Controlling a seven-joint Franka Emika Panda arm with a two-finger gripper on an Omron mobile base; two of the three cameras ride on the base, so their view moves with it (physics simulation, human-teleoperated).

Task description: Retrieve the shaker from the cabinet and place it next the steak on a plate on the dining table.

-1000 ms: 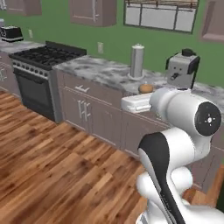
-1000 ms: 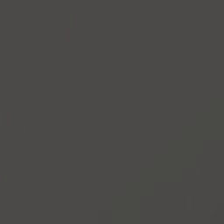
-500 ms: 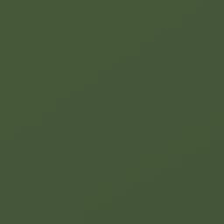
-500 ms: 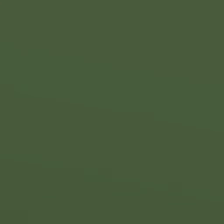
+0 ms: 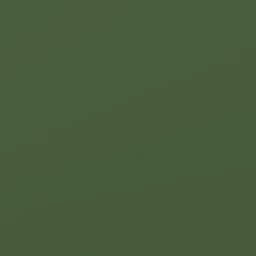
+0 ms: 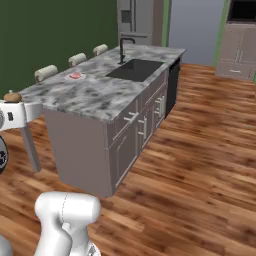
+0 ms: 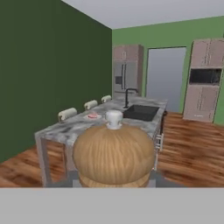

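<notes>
My gripper (image 7: pixel 113 180) is shut on the shaker (image 7: pixel 113 153), a tan wooden mill with a pale knob on top that looms large in the hand view. In the right base view the shaker (image 6: pixel 11 96) shows above the white hand at the far left edge, short of the dining table's near end. The dining table (image 6: pixel 95 97) is a long marble island running away from me. On its left side a small white plate (image 6: pixel 82 77) carries the pinkish steak (image 6: pixel 75 75). The hand view has the plate (image 7: pixel 87 118) and steak (image 7: pixel 92 115) beyond the shaker. The cabinet is out of view.
A black sink (image 6: pixel 135 69) with a faucet (image 6: pixel 123 46) sits in the island's far half. Three stools (image 6: pixel 46 72) line its left side against the dark green wall (image 5: pixel 128 128). Open wood floor (image 6: pixel 200 165) lies to the right; a fridge (image 6: pixel 135 17) stands behind.
The base has turned, so both base views have swung. The left one went from the stove counter to plain green wall; the right one now faces the island.
</notes>
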